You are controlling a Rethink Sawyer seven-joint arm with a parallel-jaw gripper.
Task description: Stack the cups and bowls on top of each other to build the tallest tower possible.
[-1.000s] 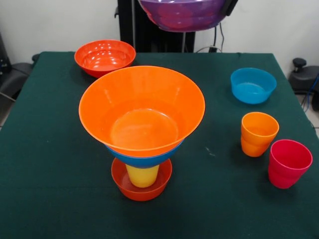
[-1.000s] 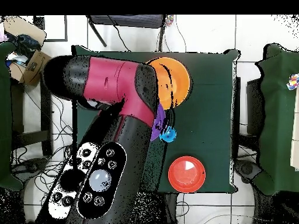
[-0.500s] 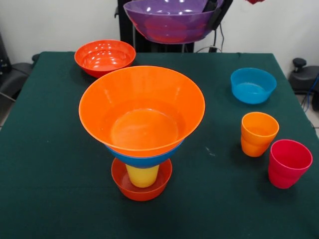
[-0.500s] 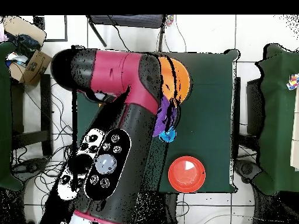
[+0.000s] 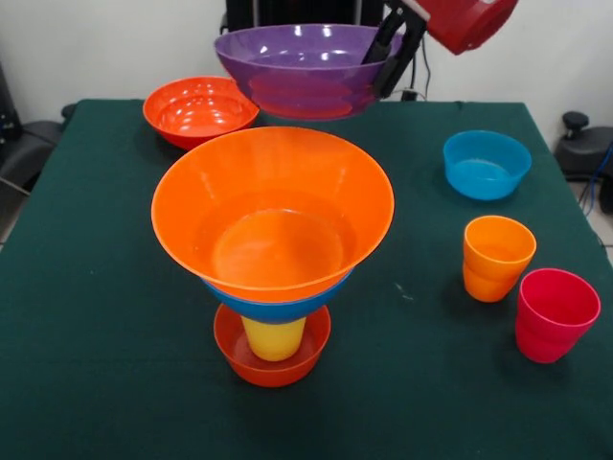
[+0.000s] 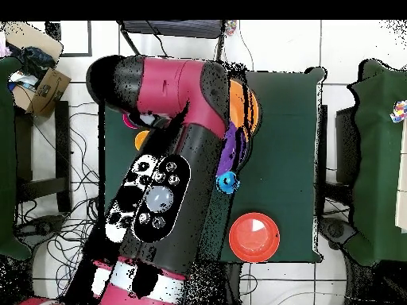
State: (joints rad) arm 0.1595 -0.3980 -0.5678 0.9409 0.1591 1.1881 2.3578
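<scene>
The hand [image 5: 386, 50] hangs at the far side of the counter [image 5: 105, 287], gripping the rim of a bowl [image 5: 302, 67] held in the air. Below and nearer than the hand stands the tower [image 5: 273, 240]: a small bowl at its base, a cup in it, two wide bowls on top. Left of the hand a bowl [image 5: 199, 110] rests on the counter. Right of the hand sits another bowl [image 5: 486, 164], with two cups [image 5: 496, 257] nearer, side by side.
</scene>
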